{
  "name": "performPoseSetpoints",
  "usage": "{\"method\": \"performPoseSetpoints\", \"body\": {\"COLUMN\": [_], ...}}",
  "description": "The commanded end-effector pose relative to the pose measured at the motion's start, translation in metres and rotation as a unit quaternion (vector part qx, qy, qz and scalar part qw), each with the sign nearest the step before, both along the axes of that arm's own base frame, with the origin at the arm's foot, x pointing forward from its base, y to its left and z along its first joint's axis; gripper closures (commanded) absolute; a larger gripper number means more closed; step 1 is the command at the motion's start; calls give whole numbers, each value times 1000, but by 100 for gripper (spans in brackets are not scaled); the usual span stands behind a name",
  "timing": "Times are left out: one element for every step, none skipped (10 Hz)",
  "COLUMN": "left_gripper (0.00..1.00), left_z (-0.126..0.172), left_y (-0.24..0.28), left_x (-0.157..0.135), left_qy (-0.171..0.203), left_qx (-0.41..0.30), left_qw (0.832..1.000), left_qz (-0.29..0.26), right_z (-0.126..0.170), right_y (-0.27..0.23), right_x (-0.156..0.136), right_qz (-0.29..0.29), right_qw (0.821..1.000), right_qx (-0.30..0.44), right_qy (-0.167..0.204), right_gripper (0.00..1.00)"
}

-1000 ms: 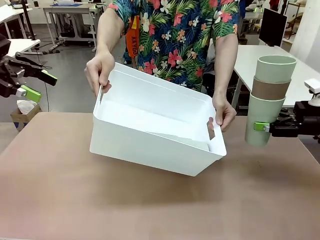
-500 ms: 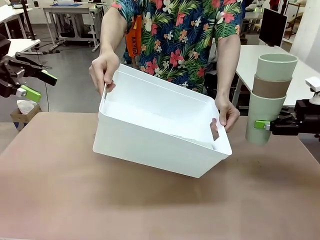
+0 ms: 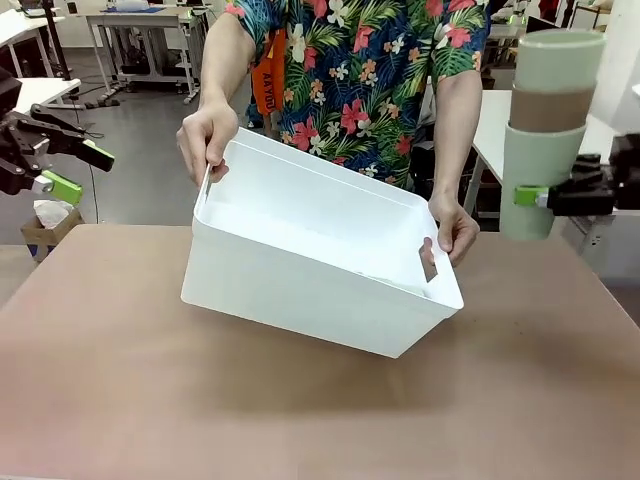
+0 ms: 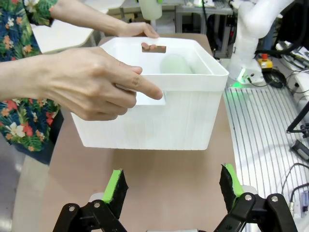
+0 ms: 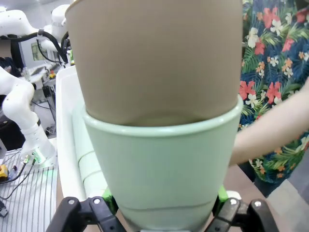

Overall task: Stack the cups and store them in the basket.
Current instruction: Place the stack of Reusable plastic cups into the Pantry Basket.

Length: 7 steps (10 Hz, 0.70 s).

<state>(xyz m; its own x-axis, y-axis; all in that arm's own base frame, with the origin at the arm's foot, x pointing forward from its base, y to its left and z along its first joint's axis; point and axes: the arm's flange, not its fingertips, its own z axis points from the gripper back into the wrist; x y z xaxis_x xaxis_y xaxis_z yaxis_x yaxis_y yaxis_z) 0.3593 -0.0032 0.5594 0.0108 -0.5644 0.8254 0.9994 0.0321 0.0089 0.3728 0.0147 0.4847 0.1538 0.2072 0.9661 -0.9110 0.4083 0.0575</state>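
A person holds the white basket (image 3: 300, 290) tilted above the table, one hand (image 3: 205, 140) at each short end. My right gripper (image 3: 531, 196) is shut on a stack of cups (image 3: 545, 120) to the right of the basket: a mint cup at the bottom, a brown cup (image 3: 550, 108) nested in it, and another mint one on top. Up close, the mint cup (image 5: 164, 169) sits between the right gripper's (image 5: 164, 205) fingers. More mint cups (image 5: 89, 162) lie inside the basket (image 5: 65, 140). My left gripper (image 3: 78, 170) stands open at the far left, apart from the basket (image 4: 159, 121).
The brown table (image 3: 150, 400) lies bare below the basket. The person stands at the far edge in a flowered shirt. One hand (image 4: 91, 84) grips the near handle slot in the left wrist view. A white robot base (image 4: 251, 29) stands beyond the basket.
My right gripper has lifted the cup stack upward and slightly right. The person has shifted the basket a little and keeps it tilted. The left arm has not moved.
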Motion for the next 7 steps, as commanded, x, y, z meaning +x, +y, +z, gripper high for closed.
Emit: {"method": "performPoseSetpoints", "body": {"left_gripper": [0, 0, 0, 0, 0, 0, 0], "left_z": [5, 5, 5, 5, 5, 5, 5], "left_y": [-1, -1, -1, -1, -1, -1, -1], "left_x": [0, 0, 0, 0, 0, 0, 0], "left_qy": [4, 4, 4, 4, 4, 4, 4], "left_qx": [-8, -8, -8, -8, -8, -8, -8], "left_qw": [1000, 1000, 1000, 1000, 1000, 1000, 1000], "left_qz": [1, 1, 1, 1, 1, 1, 1], "right_z": [34, 48, 58, 65, 68, 67, 64], "right_y": [38, 58, 74, 91, 107, 127, 143], "right_x": [-2, -4, -5, -4, -3, -1, 3], "right_qz": [-22, -24, -26, -24, -20, -19, -20], "right_qw": [999, 999, 997, 996, 994, 991, 988], "right_qx": [-27, -48, -66, -82, -103, -130, -152], "right_qy": [2, -3, -6, -8, -6, -8, -8], "right_gripper": [15, 15, 15, 15, 15, 15, 15]}}
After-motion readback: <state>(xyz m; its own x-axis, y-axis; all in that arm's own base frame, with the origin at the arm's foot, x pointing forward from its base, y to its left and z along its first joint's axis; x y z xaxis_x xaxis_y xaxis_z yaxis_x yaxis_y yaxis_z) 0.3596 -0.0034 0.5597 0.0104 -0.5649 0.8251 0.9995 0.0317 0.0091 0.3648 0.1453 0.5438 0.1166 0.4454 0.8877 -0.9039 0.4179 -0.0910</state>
